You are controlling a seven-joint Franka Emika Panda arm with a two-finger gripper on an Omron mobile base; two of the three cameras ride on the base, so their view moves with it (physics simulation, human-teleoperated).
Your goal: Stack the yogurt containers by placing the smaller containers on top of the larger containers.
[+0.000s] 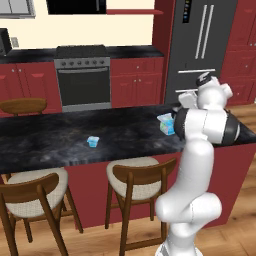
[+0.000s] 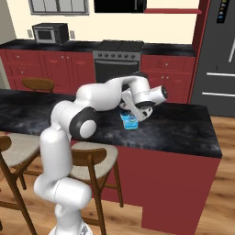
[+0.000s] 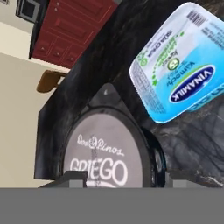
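Observation:
A dark teal cup (image 3: 105, 153) with a grey-white lid marked GRIEGO sits just ahead of my gripper's (image 3: 117, 177) two tips, which are open and do not grip it. The larger pale blue-and-white boxy pack (image 3: 179, 65) lies just beyond it on the black island counter (image 1: 50, 140). In the left base view that pack (image 1: 166, 124) is partly behind my arm's elbow. A small light-blue tapered tub (image 1: 93, 141) stands alone further left on the counter. From the right base, my gripper (image 2: 132, 114) points down at the counter's middle, with something blue right under it.
Two wooden stools (image 1: 140, 175) (image 1: 35, 192) stand against the island's near side. Behind the island are a stove (image 1: 82, 75), red cabinets and a dark fridge (image 1: 200, 40). A microwave (image 2: 50, 33) sits on the back counter.

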